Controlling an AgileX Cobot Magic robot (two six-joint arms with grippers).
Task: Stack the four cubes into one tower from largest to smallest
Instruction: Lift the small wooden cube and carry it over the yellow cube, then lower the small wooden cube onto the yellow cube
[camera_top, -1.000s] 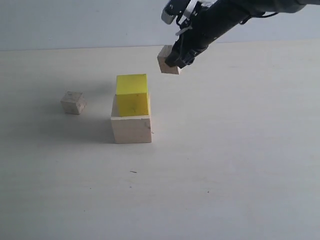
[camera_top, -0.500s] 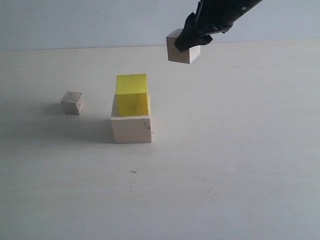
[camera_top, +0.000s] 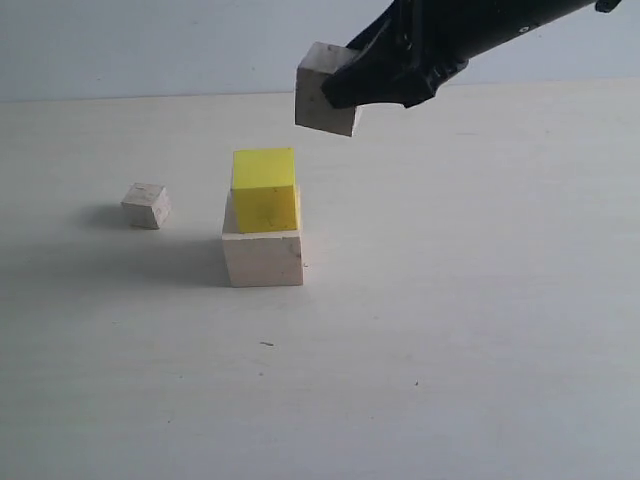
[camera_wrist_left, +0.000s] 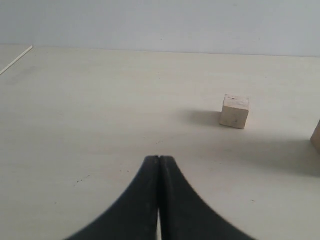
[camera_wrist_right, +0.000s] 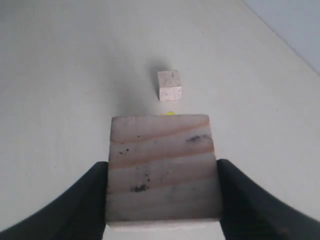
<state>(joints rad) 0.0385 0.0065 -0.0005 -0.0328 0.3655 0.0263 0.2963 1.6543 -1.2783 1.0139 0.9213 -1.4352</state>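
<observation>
The small speckled cube (camera_top: 320, 98) clamped in my right pincer (camera_wrist_right: 161, 172) fills the lower middle of the right wrist view. Behind it the yellow cube (camera_wrist_right: 170, 113) shows only as a thin sliver, and the large pale cube (camera_top: 262, 258) beneath is covered entirely. My fingers (camera_wrist_right: 90, 200) run off that picture's edge. In the left wrist view the large pale cube is cut to a mere corner, and my left pincer (camera_wrist_left: 159, 167) is cropped at its base too. In the exterior view, dark pincer hides the held cube's right side.
</observation>
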